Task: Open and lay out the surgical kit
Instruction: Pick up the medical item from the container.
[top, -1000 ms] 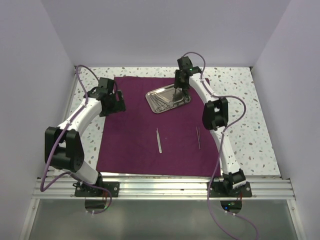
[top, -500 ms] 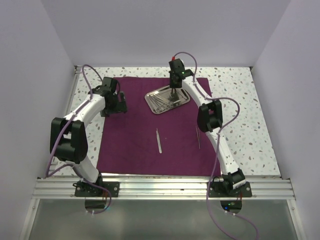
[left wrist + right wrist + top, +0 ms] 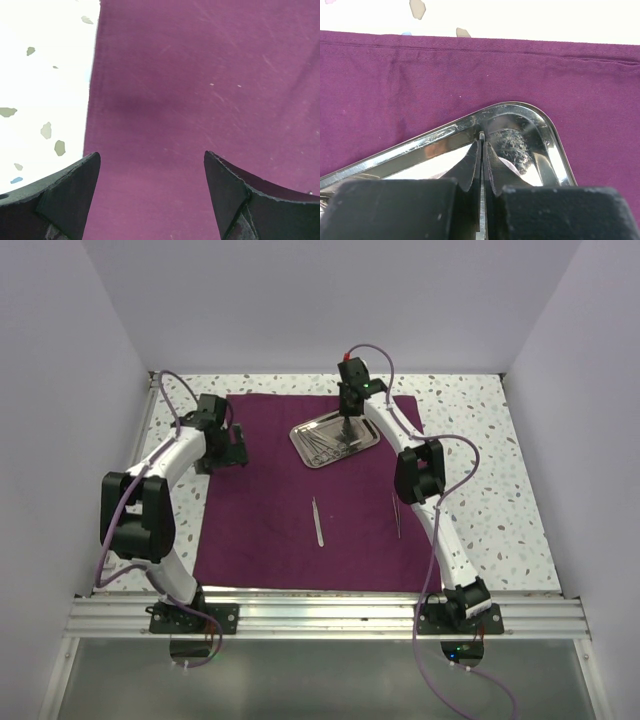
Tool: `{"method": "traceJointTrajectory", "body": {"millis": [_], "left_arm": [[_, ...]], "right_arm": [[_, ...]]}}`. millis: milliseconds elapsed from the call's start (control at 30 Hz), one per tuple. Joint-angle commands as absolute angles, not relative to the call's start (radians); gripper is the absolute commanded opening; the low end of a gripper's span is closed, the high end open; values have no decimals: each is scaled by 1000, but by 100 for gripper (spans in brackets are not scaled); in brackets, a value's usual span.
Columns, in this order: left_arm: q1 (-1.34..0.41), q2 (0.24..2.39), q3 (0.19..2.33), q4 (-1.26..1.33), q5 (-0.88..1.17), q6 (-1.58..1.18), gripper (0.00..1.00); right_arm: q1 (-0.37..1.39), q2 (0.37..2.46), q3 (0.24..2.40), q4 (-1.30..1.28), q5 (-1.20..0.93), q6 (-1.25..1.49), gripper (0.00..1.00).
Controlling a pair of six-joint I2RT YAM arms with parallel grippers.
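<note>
Two loose steel tools lie on the cloth wrap (image 3: 260,530): a wider tool (image 3: 318,522) and a thinner tool (image 3: 396,514), both well back toward the bases from the right end effector (image 3: 482,150). Remaining instruments (image 3: 325,445) sit in the steel tray (image 3: 520,112), directly under that end effector. Its fingers are pressed together in a tray corner, with a thin bright sliver between the tips; can't tell if it's gripped. Left end effector (image 3: 150,185) is spread apart over the wrap's left edge. Speckled white surface (image 3: 480,470) all round, plain lavender walls (image 3: 330,300).
</note>
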State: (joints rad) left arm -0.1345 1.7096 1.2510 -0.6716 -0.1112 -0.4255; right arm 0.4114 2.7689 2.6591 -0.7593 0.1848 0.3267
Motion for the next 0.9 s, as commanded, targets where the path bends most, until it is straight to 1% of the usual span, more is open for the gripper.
{"method": "traceJointTrajectory", "body": {"millis": [0, 167, 233, 467, 567, 700, 867], "left_arm": [[-114, 1726, 1279, -649, -97, -399, 88], [-113, 1744, 1296, -652, -77, -403, 88], [-112, 1743, 1305, -653, -80, -405, 88], [-114, 1721, 1295, -638, -75, -410, 88], [-114, 1706, 1289, -634, -72, -410, 88], [-113, 1681, 1272, -620, -63, -411, 88], [-113, 1654, 1247, -606, -54, -416, 88]], "right_arm": [[426, 2870, 2592, -931, 127, 319, 0], [416, 2833, 2579, -937, 110, 321, 0], [414, 2772, 2565, -905, 103, 321, 0], [399, 2601, 2617, -851, 91, 362, 0], [396, 2521, 2591, -857, 89, 368, 0], [396, 2427, 2492, -858, 89, 370, 0], [397, 2359, 2398, -857, 86, 373, 0]]}}
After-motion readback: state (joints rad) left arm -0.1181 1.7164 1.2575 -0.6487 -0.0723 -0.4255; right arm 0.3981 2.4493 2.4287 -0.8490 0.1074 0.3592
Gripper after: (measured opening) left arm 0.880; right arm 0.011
